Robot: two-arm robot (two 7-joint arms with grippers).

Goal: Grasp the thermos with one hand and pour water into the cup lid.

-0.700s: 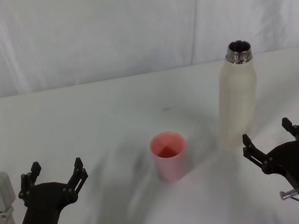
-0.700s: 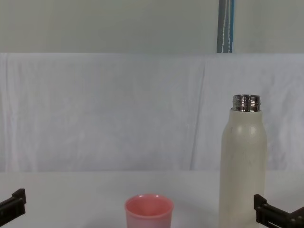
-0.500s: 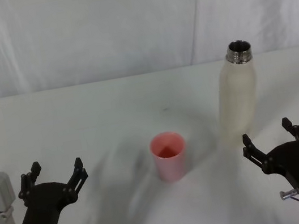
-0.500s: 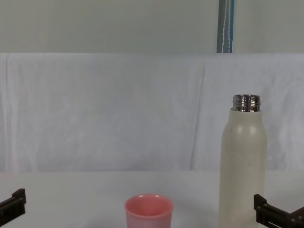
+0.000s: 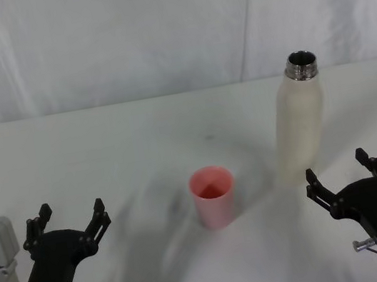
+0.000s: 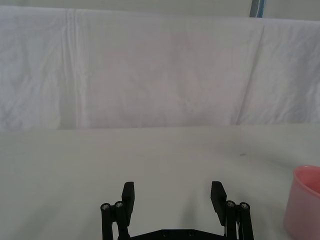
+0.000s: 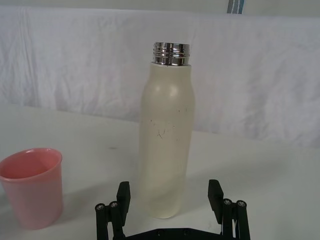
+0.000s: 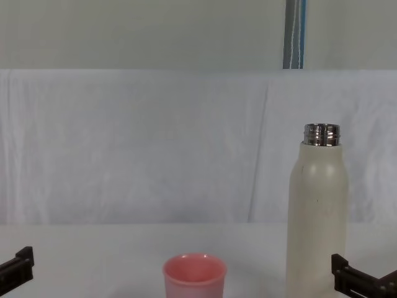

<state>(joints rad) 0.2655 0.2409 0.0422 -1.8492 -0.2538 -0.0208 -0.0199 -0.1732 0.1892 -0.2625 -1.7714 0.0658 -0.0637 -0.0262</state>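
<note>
From my head, the thermos [image 5: 301, 122] stands upright on the table [image 5: 103, 148], just beyond my right claw [image 5: 339, 175], which is spread wide and empty. The cup [image 5: 214, 196] sits to its left, between my arms. My left claw [image 5: 68, 220] waits open, well apart from both.

From my right wrist, the thermos [image 7: 166, 135] rises between my spread fingers [image 7: 215, 196], untouched. It is tall and narrow, so a glancing finger could topple it.

From my chest, the thermos [image 8: 317, 217] stands near the cup [image 8: 195, 275]; tipping too fast would likely overshoot that small rim.

On the table [image 5: 103, 148] stand 1 thermos [image 5: 302, 125] and 1 cup lid [image 5: 214, 196], flanked by 2 tools.
</note>
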